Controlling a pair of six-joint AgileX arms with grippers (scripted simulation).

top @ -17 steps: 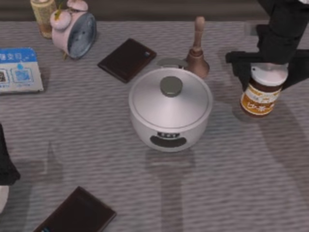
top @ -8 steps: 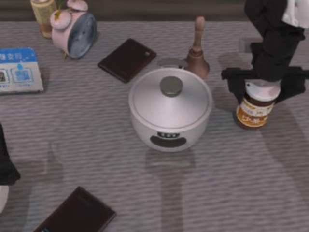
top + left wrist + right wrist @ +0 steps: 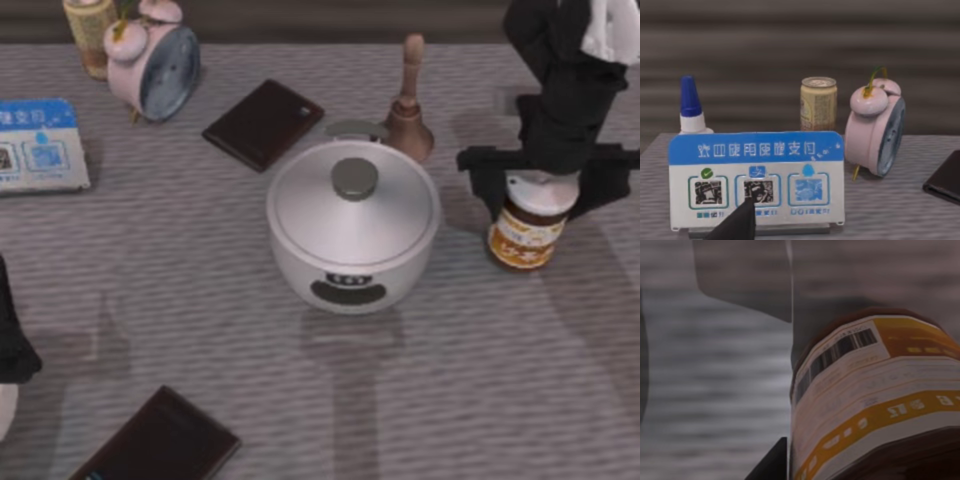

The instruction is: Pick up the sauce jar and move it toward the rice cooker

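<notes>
The sauce jar [image 3: 527, 232], with white lid and cream-and-orange label, is upright just right of the rice cooker [image 3: 352, 225], a gap of table between them. My right gripper [image 3: 540, 182] comes down from the back right and is shut on the sauce jar at its lid. In the right wrist view the jar's label [image 3: 875, 390] fills the lower right of the frame and a dark fingertip [image 3: 775, 462] presses against its side. My left gripper [image 3: 8, 350] is parked at the left edge, open, with one fingertip [image 3: 742, 220] showing in front of a sign.
Behind the cooker stand a wooden hand bell [image 3: 408, 110] and a brown wallet [image 3: 263, 123]. At the back left are a pink alarm clock [image 3: 155, 60], a tan can [image 3: 88, 30] and a blue-and-white sign [image 3: 38, 145]. A dark flat case [image 3: 160, 440] lies front left.
My right gripper has carried the sauce jar forward and a little left toward the rice cooker. The left arm has not moved.
</notes>
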